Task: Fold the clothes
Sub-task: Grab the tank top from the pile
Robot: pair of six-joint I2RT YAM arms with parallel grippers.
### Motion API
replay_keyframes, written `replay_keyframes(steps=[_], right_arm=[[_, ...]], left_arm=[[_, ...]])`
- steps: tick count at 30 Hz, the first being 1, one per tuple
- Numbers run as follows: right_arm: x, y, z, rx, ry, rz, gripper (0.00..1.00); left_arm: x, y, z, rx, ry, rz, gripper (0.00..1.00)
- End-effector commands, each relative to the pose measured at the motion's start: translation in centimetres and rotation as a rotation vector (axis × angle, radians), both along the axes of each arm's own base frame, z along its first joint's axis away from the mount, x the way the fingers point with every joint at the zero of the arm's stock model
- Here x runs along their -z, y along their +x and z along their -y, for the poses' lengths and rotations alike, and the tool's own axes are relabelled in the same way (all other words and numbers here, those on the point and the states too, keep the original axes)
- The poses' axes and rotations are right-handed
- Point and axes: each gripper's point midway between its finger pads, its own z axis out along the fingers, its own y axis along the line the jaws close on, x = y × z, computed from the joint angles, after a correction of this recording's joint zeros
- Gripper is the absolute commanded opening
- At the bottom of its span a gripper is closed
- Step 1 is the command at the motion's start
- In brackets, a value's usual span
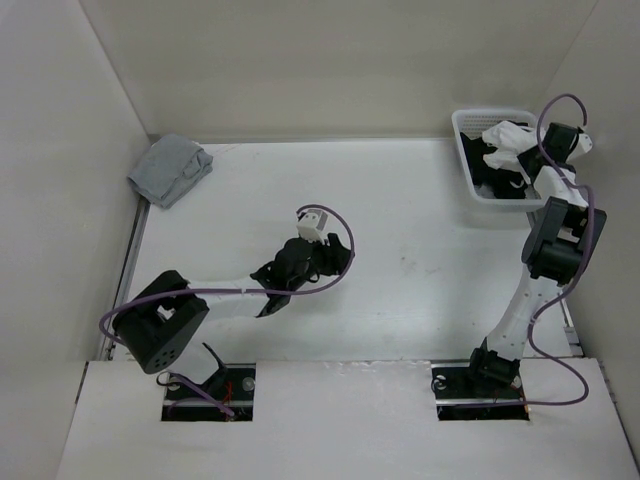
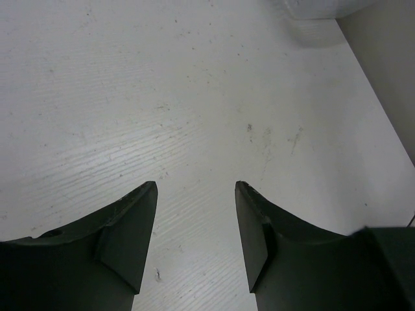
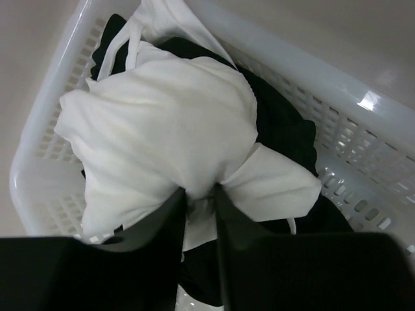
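My right gripper point(image 3: 200, 210) is pinched shut on a gathered fold of the white camisole point(image 3: 162, 129). The bite sits at the near edge of the bunch, right at my fingertips. The top lies heaped in the white plastic laundry basket point(image 3: 363, 103), on black garments point(image 3: 279, 129) that show under it and off to my right. It looks thin, soft and very light. I expect it to drape and stretch rather than hold any shape, and to slip if I grip only one layer. A narrow strap loop point(image 3: 130, 39) lies beyond the bunch, away from my fingers; a hem or a strap base would be a truer hold for spreading it flat. The cloth is plain white, creased and balled up, with one flap spilling to my right.

My left gripper point(image 2: 196, 214) stands released, jaws well apart with nothing between them. Only the bare white table point(image 2: 162, 97) lies below and ahead of it.

From above, my right arm reaches into the basket, with the white top bunched at its tip. My left gripper hovers well apart from it, and a grey cloth bundle point(image 1: 170, 170) lies farther off to its left.
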Motion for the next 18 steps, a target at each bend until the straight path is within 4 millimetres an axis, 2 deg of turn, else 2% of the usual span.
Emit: replay_keyframes(steps=[1, 3, 7, 10, 11, 12, 13, 14, 15, 16, 18], right_arm=[[-3.1, 0.9, 0.3, 0.001, -0.008, 0.079, 0.13], [-4.3, 0.7, 0.1, 0.005, -0.022, 0.116, 0.05], [-10.2, -1.2, -0.6, 0.017, -0.080, 0.275, 0.03], [-17.3, -3.9, -4.4, -0.028, -0.126, 0.426, 0.05], [-18.1, -4.3, -5.1, -0.038, -0.131, 0.442, 0.05], [-20.8, -5.6, -7.3, -0.070, -0.148, 0.505, 0.06], [-21.9, -6.2, -8.4, -0.089, -0.152, 0.531, 0.06], [-24.8, -7.9, -11.4, -0.146, -0.160, 0.598, 0.06], [-25.3, -8.3, -12.3, -0.165, -0.160, 0.611, 0.06], [-27.7, -10.3, -16.5, -0.257, -0.153, 0.670, 0.06], [-29.7, -12.2, -20.4, -0.357, -0.146, 0.724, 0.06]], left_arm=[[-1.6, 0.5, 0.5, 0.006, -0.063, 0.035, 0.50], [-1.5, 0.6, 0.6, 0.006, -0.063, 0.035, 0.50], [-1.6, 0.6, 0.8, 0.012, -0.069, 0.031, 0.50], [-2.2, 0.6, 0.9, 0.012, -0.084, 0.034, 0.50], [-2.3, 0.6, 0.9, 0.012, -0.086, 0.037, 0.50], [-2.7, 0.7, 0.8, 0.009, -0.094, 0.042, 0.49], [-3.1, 0.8, 0.7, 0.003, -0.102, 0.050, 0.49], [-3.5, 0.9, 0.4, -0.006, -0.107, 0.056, 0.49], [-3.9, 1.0, 0.2, -0.011, -0.113, 0.060, 0.49], [-4.9, 1.3, -0.5, -0.034, -0.133, 0.070, 0.49], [-5.7, 1.8, -1.6, -0.069, -0.153, 0.069, 0.49]])
